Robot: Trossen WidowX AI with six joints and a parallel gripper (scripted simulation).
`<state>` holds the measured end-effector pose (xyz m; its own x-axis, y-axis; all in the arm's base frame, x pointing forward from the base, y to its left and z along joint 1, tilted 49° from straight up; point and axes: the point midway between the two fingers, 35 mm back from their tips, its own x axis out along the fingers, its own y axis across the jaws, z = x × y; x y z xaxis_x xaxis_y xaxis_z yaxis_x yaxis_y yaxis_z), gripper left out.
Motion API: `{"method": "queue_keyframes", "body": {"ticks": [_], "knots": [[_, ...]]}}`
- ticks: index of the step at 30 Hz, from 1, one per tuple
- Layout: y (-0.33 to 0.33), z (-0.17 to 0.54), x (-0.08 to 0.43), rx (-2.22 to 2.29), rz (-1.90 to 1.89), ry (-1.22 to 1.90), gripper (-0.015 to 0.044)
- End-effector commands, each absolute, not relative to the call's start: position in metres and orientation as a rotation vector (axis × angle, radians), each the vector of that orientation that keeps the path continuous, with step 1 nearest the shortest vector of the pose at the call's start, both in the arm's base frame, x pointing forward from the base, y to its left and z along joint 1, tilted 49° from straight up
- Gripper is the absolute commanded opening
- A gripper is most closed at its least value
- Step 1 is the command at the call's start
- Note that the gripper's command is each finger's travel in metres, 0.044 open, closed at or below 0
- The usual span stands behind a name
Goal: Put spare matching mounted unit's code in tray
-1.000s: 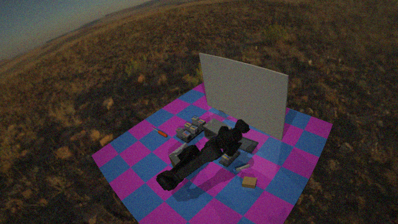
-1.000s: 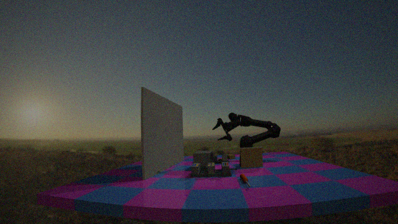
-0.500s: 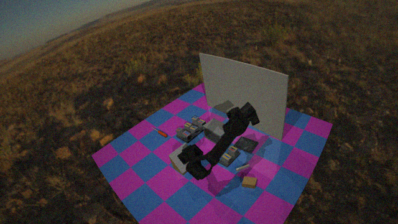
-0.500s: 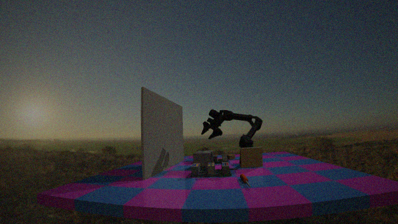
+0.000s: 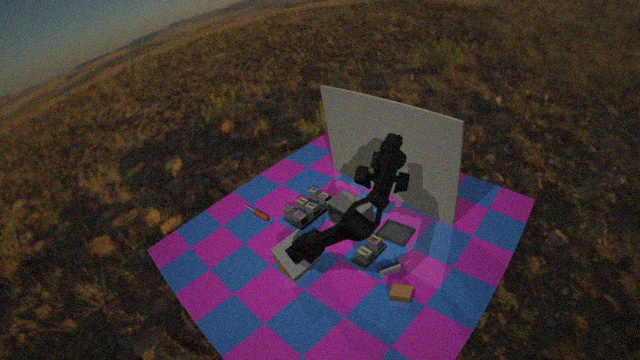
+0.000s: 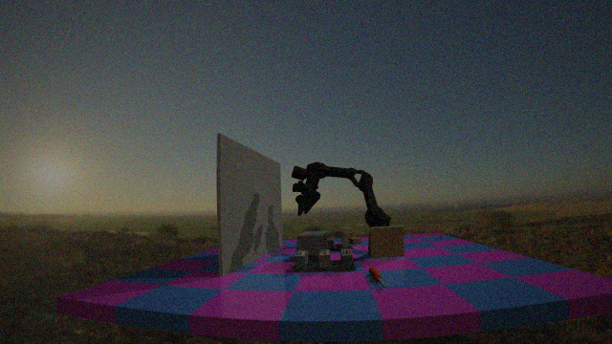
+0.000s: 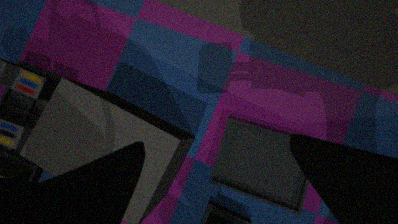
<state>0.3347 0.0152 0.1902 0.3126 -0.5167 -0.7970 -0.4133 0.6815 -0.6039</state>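
Observation:
My gripper (image 5: 382, 179) (image 6: 303, 213) (image 7: 216, 145) is open and empty, pointing down high above the table, near the white panel. The dark grey tray (image 5: 396, 232) (image 7: 260, 160) lies flat with nothing in it. Several small grey units with coloured stripe labels stand on a dark base (image 6: 325, 268) left of a large grey block; one label (image 7: 27, 82) shows yellow, blue and red stripes, another (image 7: 8, 134) blue, black and yellow. Two more labelled units (image 5: 374, 242) (image 5: 364, 253) stand beside the tray. I cannot tell which unit is the mounted one; no back code is readable.
The large grey block (image 5: 340, 202) (image 6: 312, 237) (image 7: 75, 117) stands between the unit group and the tray. A tall white panel (image 5: 400, 120) (image 6: 249, 191) stands behind them. A screwdriver (image 5: 261, 215) (image 6: 375, 274), a tan block (image 5: 401, 293) and a pale bar (image 5: 390, 269) lie on the table.

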Motion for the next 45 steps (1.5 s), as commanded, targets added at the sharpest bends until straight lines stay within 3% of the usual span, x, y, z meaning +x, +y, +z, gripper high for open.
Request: {"method": "queue_keyframes", "body": {"ticks": [1,4,30,36,45], "knots": [[0.042,0.145,0.358,-0.715,-0.356,1.414,0.0440],[0.054,0.120,0.366,-0.659,-0.500,1.434,0.0440],[0.059,0.115,0.365,-0.680,-0.480,1.445,0.0440],[0.119,0.056,0.347,-0.981,-0.187,1.579,0.0440],[0.206,-0.052,0.276,-1.569,0.429,1.745,0.0440]]}}
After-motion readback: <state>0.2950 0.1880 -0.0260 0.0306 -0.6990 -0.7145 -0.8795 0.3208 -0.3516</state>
